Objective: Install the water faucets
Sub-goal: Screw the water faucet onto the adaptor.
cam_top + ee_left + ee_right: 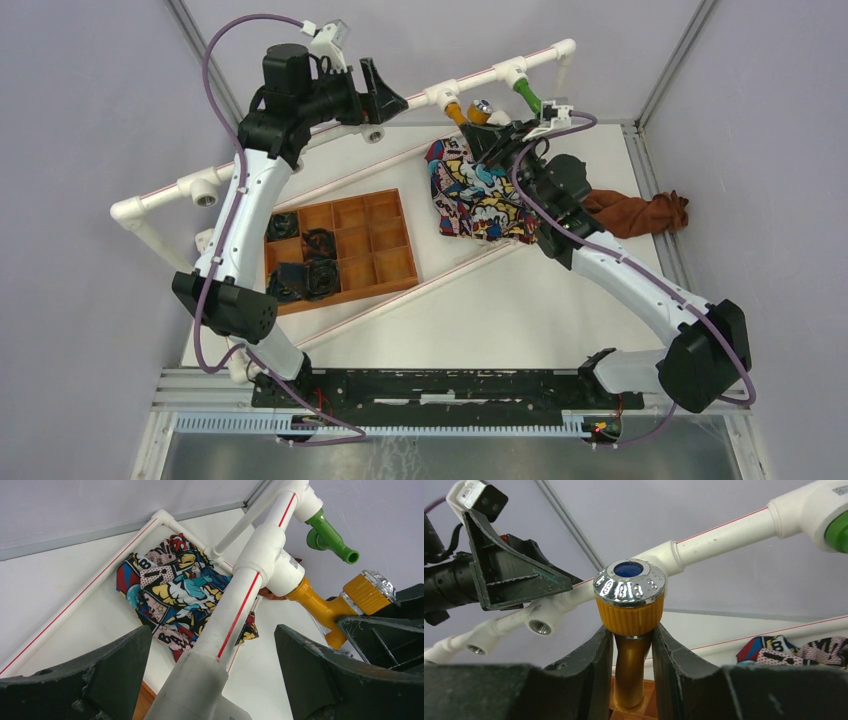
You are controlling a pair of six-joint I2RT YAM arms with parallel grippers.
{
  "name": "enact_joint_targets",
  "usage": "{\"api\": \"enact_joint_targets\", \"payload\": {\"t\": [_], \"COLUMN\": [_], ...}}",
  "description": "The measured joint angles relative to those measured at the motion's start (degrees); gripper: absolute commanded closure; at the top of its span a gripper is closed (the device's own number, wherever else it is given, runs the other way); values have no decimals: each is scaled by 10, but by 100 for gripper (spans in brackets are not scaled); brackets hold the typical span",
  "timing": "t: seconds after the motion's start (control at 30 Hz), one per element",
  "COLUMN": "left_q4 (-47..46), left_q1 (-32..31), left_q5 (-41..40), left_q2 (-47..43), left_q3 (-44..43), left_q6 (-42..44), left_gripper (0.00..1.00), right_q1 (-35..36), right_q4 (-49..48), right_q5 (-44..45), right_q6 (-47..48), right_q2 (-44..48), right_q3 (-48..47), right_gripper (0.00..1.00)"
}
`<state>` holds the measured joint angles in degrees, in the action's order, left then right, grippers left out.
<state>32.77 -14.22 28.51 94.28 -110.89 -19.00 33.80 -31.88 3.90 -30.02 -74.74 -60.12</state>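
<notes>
The orange-yellow faucet [629, 605] is screwed into a T-fitting on the raised white pipe [250, 580] at the back. My right gripper [632, 635] is shut on its stem just under the chrome-capped knob. The same faucet [465, 112] shows from above beside the right gripper [497, 135]. The green faucet [527, 97] sits in the neighbouring fitting to the right, also visible as the green faucet [330, 537]. My left gripper [212, 640] is open, its fingers straddling the pipe without touching it, left of the orange-yellow faucet [320, 605].
A comic-print cloth [475, 195] and a brown cloth [640, 212] lie under the right arm. An orange compartment tray [390, 265] holds black parts. Empty threaded T-fittings [205, 190] [540, 625] sit along the pipe frame. Pipes run diagonally across the table.
</notes>
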Motion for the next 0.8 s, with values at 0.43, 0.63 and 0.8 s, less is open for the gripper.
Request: {"api": "enact_joint_targets", "payload": {"t": [0.43,0.63,0.8], "left_q4": [0,-1,-1], "left_q1": [0,0,0], "left_q5": [2,2,2], "left_q2": [-1,-1,-1], "left_q3": [7,7,7], "left_q6": [0,0,0], "left_gripper": [0,0,0], "right_q1": [-16,-17,-17], "right_q4": [-24,-33,-37], "right_q5": [-19,-19,-22], "right_q6": [-108,-122,-132], "right_q2": [-2,-2,-2], "right_q3": [18,24,26], "right_gripper": [78,71,46]}}
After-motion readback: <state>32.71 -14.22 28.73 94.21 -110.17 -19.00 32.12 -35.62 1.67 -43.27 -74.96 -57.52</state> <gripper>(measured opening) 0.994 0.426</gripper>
